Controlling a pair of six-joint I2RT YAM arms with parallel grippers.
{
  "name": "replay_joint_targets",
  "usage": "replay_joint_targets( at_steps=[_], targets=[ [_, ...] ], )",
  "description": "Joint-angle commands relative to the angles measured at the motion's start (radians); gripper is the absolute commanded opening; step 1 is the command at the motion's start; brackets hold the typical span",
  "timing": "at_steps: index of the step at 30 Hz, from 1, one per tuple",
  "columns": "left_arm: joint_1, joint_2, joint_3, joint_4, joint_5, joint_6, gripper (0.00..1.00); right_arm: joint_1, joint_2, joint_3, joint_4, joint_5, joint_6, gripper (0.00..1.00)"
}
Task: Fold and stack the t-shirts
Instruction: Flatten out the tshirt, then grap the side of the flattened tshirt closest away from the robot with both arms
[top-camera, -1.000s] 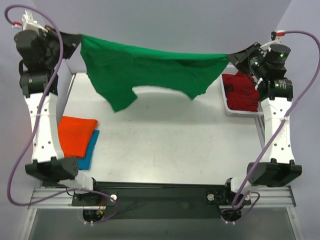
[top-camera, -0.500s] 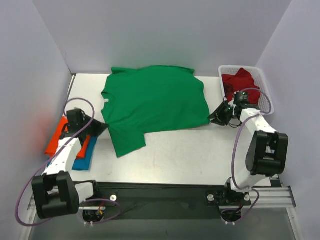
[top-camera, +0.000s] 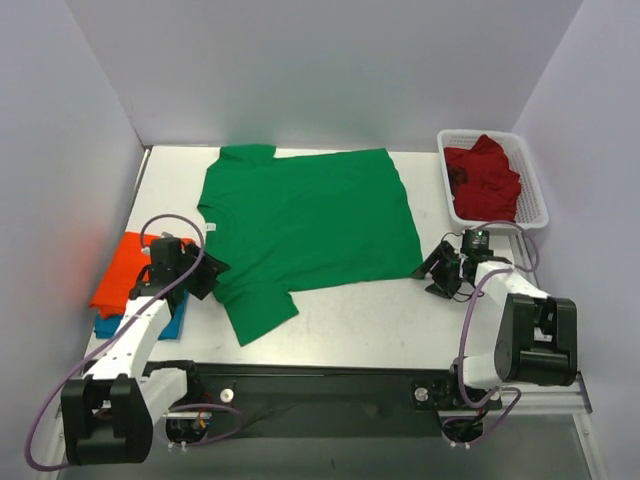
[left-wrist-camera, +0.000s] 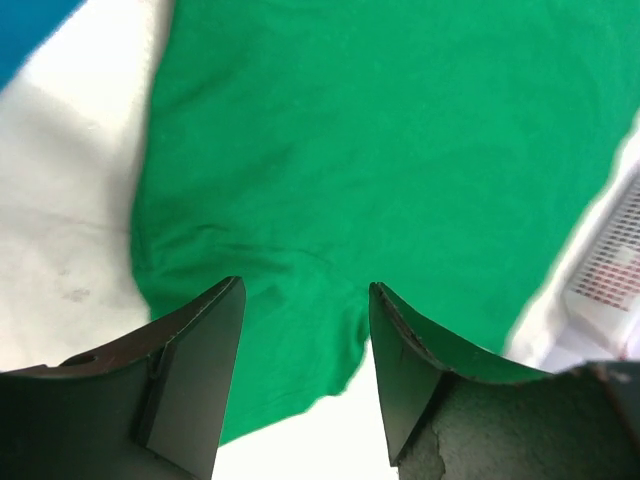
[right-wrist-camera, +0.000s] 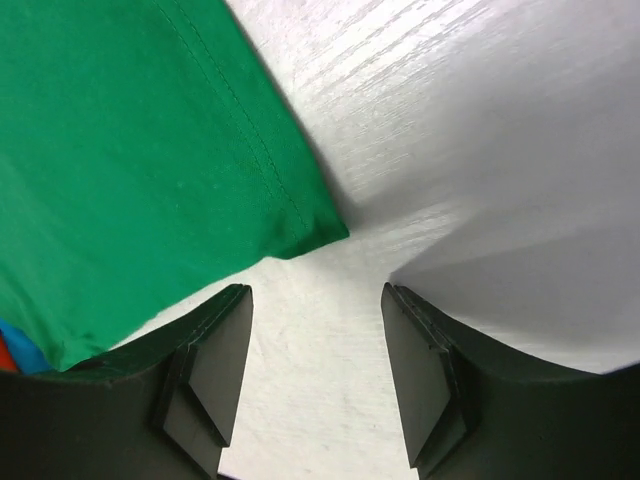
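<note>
The bright green t-shirt (top-camera: 310, 215) lies spread flat on the white table, one sleeve (top-camera: 255, 310) pointing toward the near edge. My left gripper (top-camera: 210, 270) is low at the shirt's left edge and open; in the left wrist view its fingers (left-wrist-camera: 190, 370) straddle the green cloth (left-wrist-camera: 400, 150) without clamping it. My right gripper (top-camera: 430, 272) is open just off the shirt's near right corner (right-wrist-camera: 325, 228), over bare table. A folded orange t-shirt (top-camera: 125, 270) lies on a blue one (top-camera: 175, 318) at the left. The dark red t-shirt (top-camera: 485, 180) is in the basket.
The white mesh basket (top-camera: 532, 180) stands at the back right against the wall; its corner shows in the left wrist view (left-wrist-camera: 610, 270). Grey walls close off the left, back and right. The arm bases sit along the near rail (top-camera: 320, 385).
The green shirt hung stretched in the air between both shut grippers. It now lies flat on the table. Both grippers have come down, opened and let go of it.
</note>
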Motion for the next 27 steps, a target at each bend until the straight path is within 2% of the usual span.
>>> replay_joint_targets(
  at_steps=[1,7,10,13,16,24,27],
  targets=[
    [-0.094,-0.069,0.002,-0.116,-0.201,0.006,0.63,0.005,-0.067,-0.049,0.069,0.051,0.056,0.55],
    [-0.207,-0.078,-0.009,-0.246,-0.409,-0.102,0.63,0.003,-0.187,-0.144,0.072,0.117,0.082,0.5],
    [-0.214,-0.068,-0.036,-0.233,-0.422,-0.122,0.63,0.002,-0.176,-0.146,0.083,0.119,0.084,0.49],
    [-0.214,-0.068,-0.056,-0.205,-0.425,-0.122,0.63,-0.003,-0.142,-0.135,0.083,0.122,0.087,0.45],
    [-0.214,-0.077,-0.075,-0.193,-0.423,-0.12,0.63,-0.009,-0.101,-0.123,0.146,0.116,0.105,0.39],
    [-0.214,-0.118,-0.098,-0.222,-0.451,-0.116,0.63,-0.008,-0.004,-0.108,0.259,0.073,0.174,0.36],
    [-0.214,-0.124,-0.102,-0.219,-0.454,-0.111,0.63,-0.009,0.033,-0.105,0.278,0.068,0.18,0.31]
  ],
)
